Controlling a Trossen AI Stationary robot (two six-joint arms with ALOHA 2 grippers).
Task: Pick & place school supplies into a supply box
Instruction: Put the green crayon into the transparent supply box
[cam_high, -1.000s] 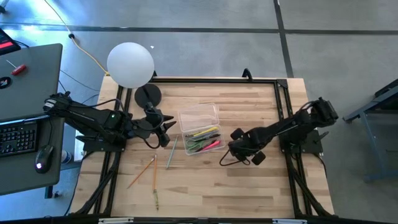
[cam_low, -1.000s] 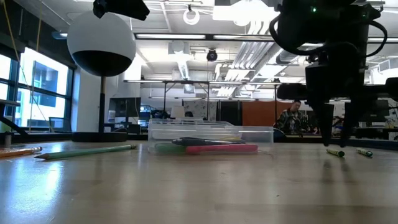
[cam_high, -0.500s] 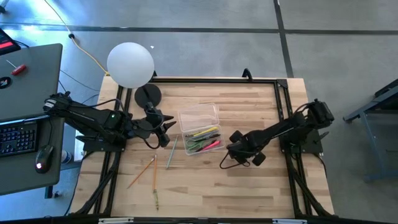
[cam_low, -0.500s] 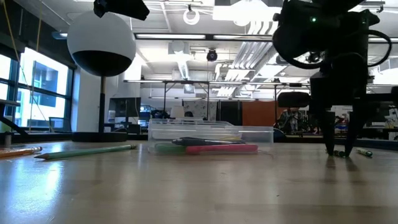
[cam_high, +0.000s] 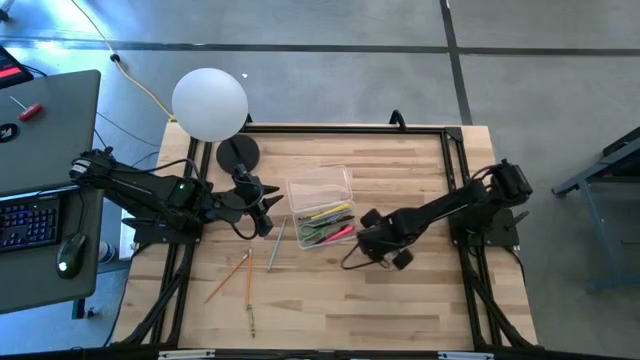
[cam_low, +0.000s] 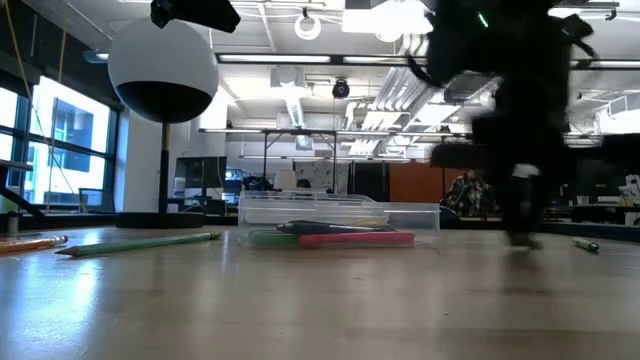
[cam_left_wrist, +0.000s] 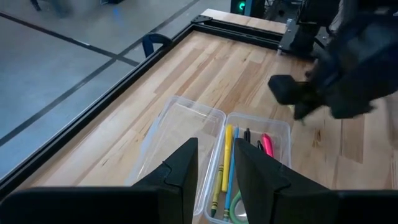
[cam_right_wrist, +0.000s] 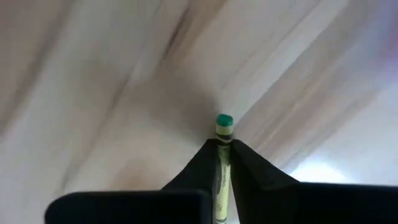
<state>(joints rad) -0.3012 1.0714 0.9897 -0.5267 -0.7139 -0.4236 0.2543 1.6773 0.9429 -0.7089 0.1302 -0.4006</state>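
One green crayon (cam_right_wrist: 223, 152) is pinched in the right tool (cam_high: 371, 243) just beside the clear supply box (cam_high: 322, 207) on the tabletop (cam_high: 400, 300), so next comes carrying it over the open tray; the left tool (cam_left_wrist: 214, 180), slightly spread, waits.

Bright, even light is washing the scene, ceiling fixtures glaring in the low view.
The right claw (cam_low: 522, 238) is smearing with motion blur; the counter (cam_right_wrist: 112, 81) is streaking out of focus in the right wrist view.
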